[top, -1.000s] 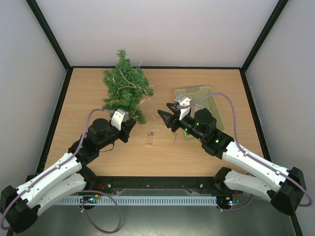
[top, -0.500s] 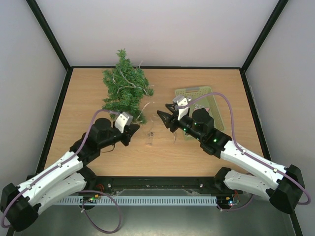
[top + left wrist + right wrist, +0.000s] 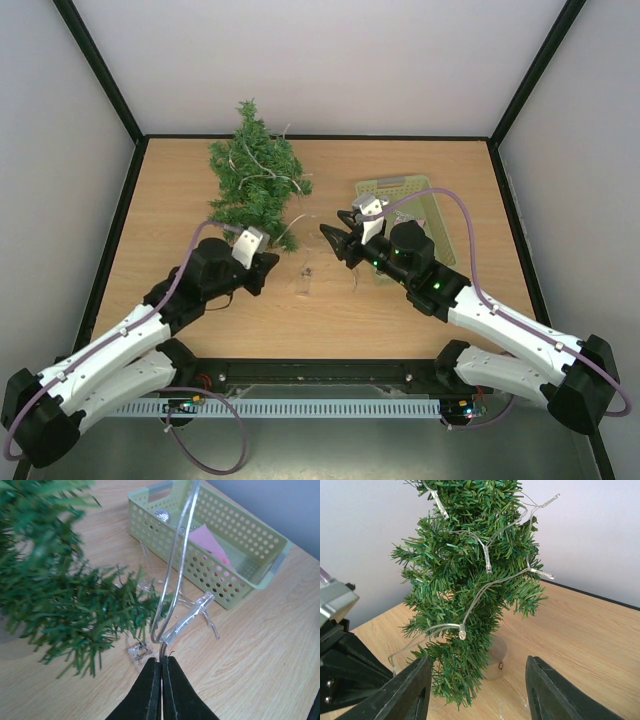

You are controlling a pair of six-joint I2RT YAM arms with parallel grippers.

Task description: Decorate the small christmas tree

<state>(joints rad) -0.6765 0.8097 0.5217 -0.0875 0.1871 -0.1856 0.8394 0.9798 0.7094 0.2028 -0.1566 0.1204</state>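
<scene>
The small christmas tree stands upright at the back left of the table on a short clear plastic stub. A clear light string winds round its branches and trails down to the table. My left gripper is shut on that string's wire just below a clear bulb, beside the tree's lowest branches. My right gripper is open with nothing between its fingers. It hangs in front of the tree's base, right of the left gripper.
A pale green perforated basket lies at the right of the table, with a pink piece and a silver bauble inside. A small clear plastic part lies on the wood by the left fingertips. Dark frame posts border the table.
The left arm has shifted a little to the right, toward the table's middle, with the wire still pinched. The right arm has barely moved.
</scene>
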